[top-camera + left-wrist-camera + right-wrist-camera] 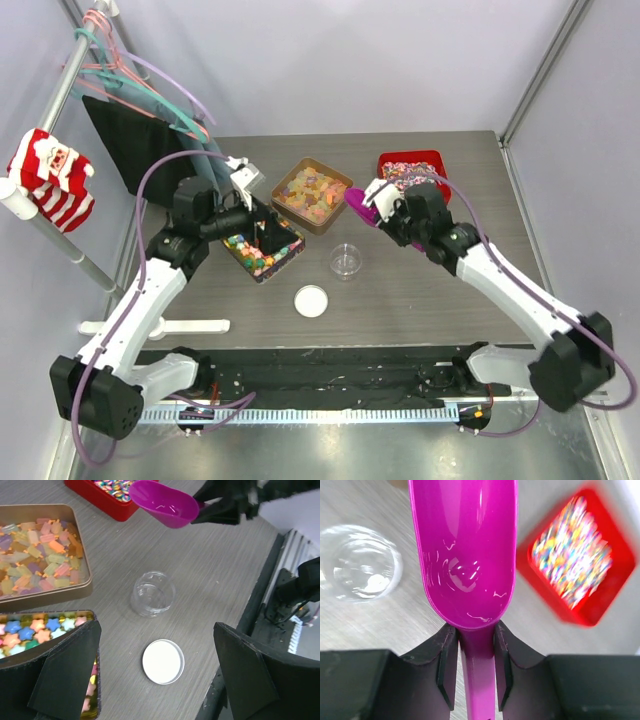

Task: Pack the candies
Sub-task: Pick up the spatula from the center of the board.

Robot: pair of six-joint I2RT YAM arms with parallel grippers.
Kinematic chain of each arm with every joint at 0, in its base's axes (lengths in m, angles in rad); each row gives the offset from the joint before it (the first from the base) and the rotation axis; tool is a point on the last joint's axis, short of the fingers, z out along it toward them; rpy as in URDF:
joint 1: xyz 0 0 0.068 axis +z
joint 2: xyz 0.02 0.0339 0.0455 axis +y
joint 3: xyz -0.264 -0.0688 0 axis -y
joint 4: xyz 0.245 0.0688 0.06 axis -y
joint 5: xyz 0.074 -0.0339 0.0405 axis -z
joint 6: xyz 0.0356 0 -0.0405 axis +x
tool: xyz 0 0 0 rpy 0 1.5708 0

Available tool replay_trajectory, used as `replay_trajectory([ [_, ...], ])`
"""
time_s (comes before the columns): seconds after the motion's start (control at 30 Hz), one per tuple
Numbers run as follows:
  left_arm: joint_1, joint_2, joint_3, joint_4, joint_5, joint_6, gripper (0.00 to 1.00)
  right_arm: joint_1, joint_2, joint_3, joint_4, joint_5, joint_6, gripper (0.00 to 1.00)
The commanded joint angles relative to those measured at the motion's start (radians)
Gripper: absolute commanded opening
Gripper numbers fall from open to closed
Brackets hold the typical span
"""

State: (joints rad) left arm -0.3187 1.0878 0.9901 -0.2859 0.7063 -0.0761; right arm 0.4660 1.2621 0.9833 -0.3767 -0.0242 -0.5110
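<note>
The candies (262,250) are bright mixed-colour sweets in a dark tin (285,262) left of centre; they also show at the lower left of the left wrist view (27,631). My left gripper (258,232) hovers over that tin, open and empty (160,680). My right gripper (383,205) is shut on the handle of an empty purple scoop (358,206), held in the air between the trays; the bowl fills the right wrist view (465,555), with the jaws tight on the handle (476,665). An empty clear jar (345,261) stands at centre, its white lid (311,301) lying beside it.
A brown tin of pale gummy pieces (312,193) and a red tray of speckled sweets (410,170) stand at the back. A rack with hangers (120,70), a Santa sock (55,175) and a black cloth (130,140) stand at the left.
</note>
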Motion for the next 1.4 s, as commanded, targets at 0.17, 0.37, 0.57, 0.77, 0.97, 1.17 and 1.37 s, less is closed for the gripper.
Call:
replay_trajectory([
  [0.17,0.059,0.105,0.042,0.097,0.209,-0.146,1.00,0.201,-0.171,-0.061,0.031,0.236,-0.193,0.01],
  [0.37,0.059,0.280,0.162,0.039,0.377,-0.182,1.00,0.256,-0.182,-0.064,0.087,0.320,-0.228,0.01],
  [0.57,0.046,0.408,0.265,-0.011,0.404,-0.169,1.00,0.301,-0.175,-0.095,0.148,0.352,-0.238,0.01],
  [0.77,0.015,0.491,0.367,-0.090,0.355,-0.105,1.00,0.341,-0.176,-0.120,0.180,0.354,-0.219,0.01],
  [0.97,-0.037,0.535,0.406,-0.121,0.305,-0.079,1.00,0.364,-0.184,-0.127,0.206,0.343,-0.198,0.01],
  [1.17,-0.074,0.569,0.412,-0.131,0.272,-0.063,0.97,0.390,-0.182,-0.112,0.211,0.360,-0.196,0.01],
  [1.37,-0.079,0.600,0.446,-0.144,0.272,-0.074,0.93,0.419,-0.171,-0.115,0.216,0.383,-0.208,0.01],
])
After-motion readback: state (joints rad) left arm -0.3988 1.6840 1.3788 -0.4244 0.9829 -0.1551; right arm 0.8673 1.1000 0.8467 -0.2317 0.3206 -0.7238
